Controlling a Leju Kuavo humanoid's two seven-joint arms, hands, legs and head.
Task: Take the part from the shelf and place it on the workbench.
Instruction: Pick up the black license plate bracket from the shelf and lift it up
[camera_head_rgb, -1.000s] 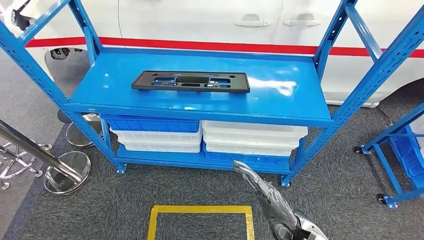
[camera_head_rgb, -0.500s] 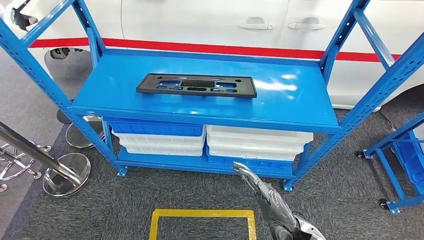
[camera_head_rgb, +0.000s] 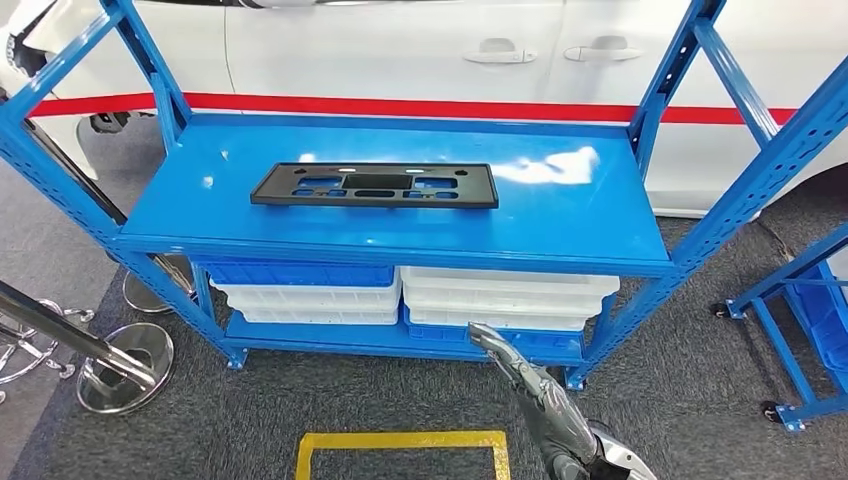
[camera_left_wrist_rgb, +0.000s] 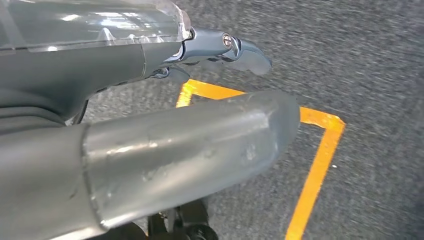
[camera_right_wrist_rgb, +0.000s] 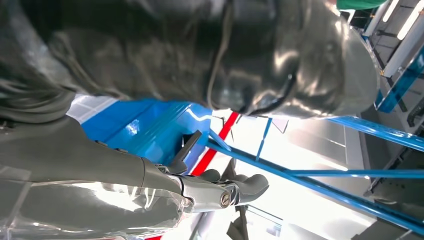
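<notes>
The black plastic part (camera_head_rgb: 374, 186), a long flat plate with cut-outs much like a number-plate bracket, lies flat on the top deck of the blue shelf (camera_head_rgb: 590, 210), a little left of the middle and nearer the front edge than the back, its long side running parallel to that front edge. Nothing touches it. The robot's right hand (camera_head_rgb: 520, 375) is held up in front of the shelf, in the head view merely overlapping the bottom tier where the white bins (camera_head_rgb: 505, 290) and blue bins (camera_head_rgb: 300, 248) are stacked, at about deck height and off to the right of the part; it holds nothing, and from the right wrist view its fingers (camera_right_wrist_rgb: 247, 184) look loosely extended rather than curled, so I'd call it slack and apart. The left hand (camera_left_wrist_rgb: 150, 125) hangs over the grey carpet by the yellow floor marking (camera_left_wrist_rgb: 320, 150), holding nothing, thumb and fingers apart. A white car with a red stripe (camera_head_rgb: 400, 105) stands behind the shelf, and chrome stanchion bases (camera_head_rgb: 120, 355) sit on the floor to the left. To my eye the reach has not begun in earnest. To do it well, the hand should rise clear of the front lip of the deck before going forward, then come in over the part's near long edge. A plate this thin and flat is hard to get under, so sliding it towards the front edge until it overhangs, or pinching through a cut-out, seems wise. Gripping near its middle should keep it from tipping.
</notes>
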